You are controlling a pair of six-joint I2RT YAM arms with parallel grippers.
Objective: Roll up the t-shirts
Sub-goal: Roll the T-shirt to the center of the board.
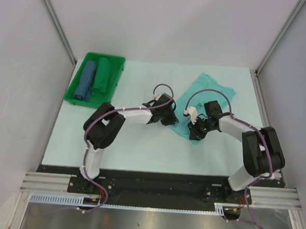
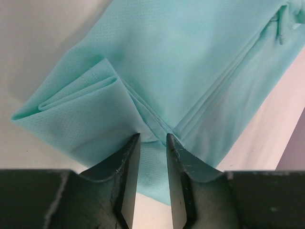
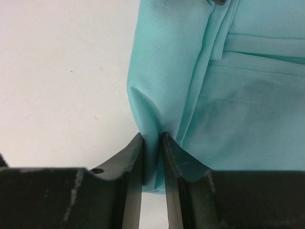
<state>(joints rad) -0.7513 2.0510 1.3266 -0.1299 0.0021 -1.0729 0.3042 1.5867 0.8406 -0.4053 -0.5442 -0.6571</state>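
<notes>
A light mint t-shirt [image 1: 209, 89] lies slantwise on the table, right of centre. My left gripper [image 1: 168, 116] is at its near left edge. In the left wrist view the jaws stand a narrow gap apart, with a fold of the mint shirt [image 2: 181, 62] gathered between the fingertips [image 2: 135, 143]. My right gripper [image 1: 196, 130] is at the shirt's near corner. In the right wrist view its jaws pinch a bunched edge of the shirt [image 3: 238, 95] between the fingertips [image 3: 138, 143]. A rolled blue shirt [image 1: 86, 82] and a rolled dark green shirt [image 1: 102, 76] lie in the tray.
The green plastic tray [image 1: 76, 100] stands at the table's back left. White walls with metal posts close in the table on three sides. The arm bases sit on a black rail at the near edge.
</notes>
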